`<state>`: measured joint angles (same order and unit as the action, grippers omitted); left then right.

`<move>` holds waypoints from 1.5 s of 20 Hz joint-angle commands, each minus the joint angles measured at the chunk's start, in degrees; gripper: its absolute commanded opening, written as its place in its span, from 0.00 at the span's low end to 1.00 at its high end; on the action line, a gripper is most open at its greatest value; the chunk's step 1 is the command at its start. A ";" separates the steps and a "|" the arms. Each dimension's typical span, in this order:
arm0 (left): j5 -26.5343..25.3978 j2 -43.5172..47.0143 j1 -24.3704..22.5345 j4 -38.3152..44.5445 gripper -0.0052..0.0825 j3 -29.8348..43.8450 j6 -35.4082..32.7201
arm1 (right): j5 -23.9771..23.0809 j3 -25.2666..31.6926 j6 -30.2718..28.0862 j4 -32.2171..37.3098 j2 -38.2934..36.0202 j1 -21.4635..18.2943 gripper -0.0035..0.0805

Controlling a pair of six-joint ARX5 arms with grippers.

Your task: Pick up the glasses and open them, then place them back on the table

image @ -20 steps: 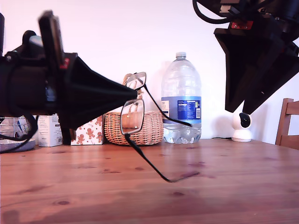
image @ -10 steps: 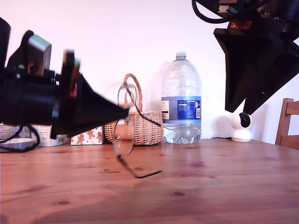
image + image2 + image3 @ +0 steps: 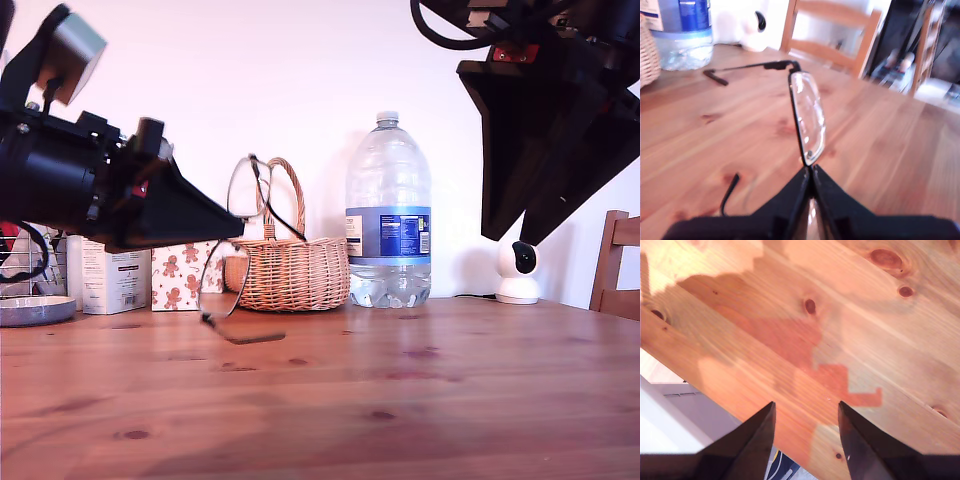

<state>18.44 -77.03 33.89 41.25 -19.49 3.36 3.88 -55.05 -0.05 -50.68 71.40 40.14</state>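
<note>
White wall backs the reddish bench (image 3: 420, 400) in the exterior view. My first gripper (image 3: 238, 214) reaches in from that view's left, its jaws closed on the glasses (image 3: 238, 240), which hang on edge in the air in front of the basket (image 3: 290, 270). One temple tip sits at or just above the wood; contact cannot be judged. I cannot see anything inside the basket from here. Beside it stands a bottle (image 3: 388, 215), clear-walled with water low down. My second gripper hangs high at the exterior view's right; its tips are hard to make out there.

First wrist view: the jaws of my first gripper (image 3: 809, 172) are pinched together on the thin black frame at the bridge. One narrow clear lens stands up from them, a slim temple stretching away over the bench towards the bottle.

Second wrist view: my second gripper (image 3: 805, 412) has its jaws spread apart, nothing between them, only bare knotted bench below.
</note>
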 commanded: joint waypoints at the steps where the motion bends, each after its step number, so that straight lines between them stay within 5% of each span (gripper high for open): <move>1: -2.32 1.97 1.73 -5.79 0.03 -2.34 -2.38 | 0.00 0.07 0.31 0.24 0.00 -0.13 0.47; 6: -11.80 3.50 7.15 -28.41 0.03 -12.26 -3.89 | -0.44 0.07 1.81 2.93 -0.26 -0.02 0.44; 10: -16.70 3.50 9.62 -38.34 0.03 -18.14 -3.87 | -1.33 0.09 3.63 11.56 -2.43 -0.04 0.07; 14: -19.93 3.50 10.43 -42.64 0.03 -20.15 -3.82 | -10.08 1.05 4.83 17.46 -3.50 -1.42 0.03; 19: -21.40 3.50 10.56 -44.46 0.03 -20.22 -3.80 | -10.49 6.67 4.46 29.33 -5.03 -8.46 0.03; 24: -22.45 3.50 10.56 -45.22 0.03 -20.24 -3.76 | -6.88 13.53 1.46 40.22 -6.62 -21.84 0.03; 30: -22.64 3.50 10.54 -52.02 0.03 -22.14 -3.39 | -5.88 28.35 -7.30 63.41 -15.87 -29.70 0.03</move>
<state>-4.16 -74.26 44.21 -10.85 -40.34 -0.21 -2.15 -29.10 -6.50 11.18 55.88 11.18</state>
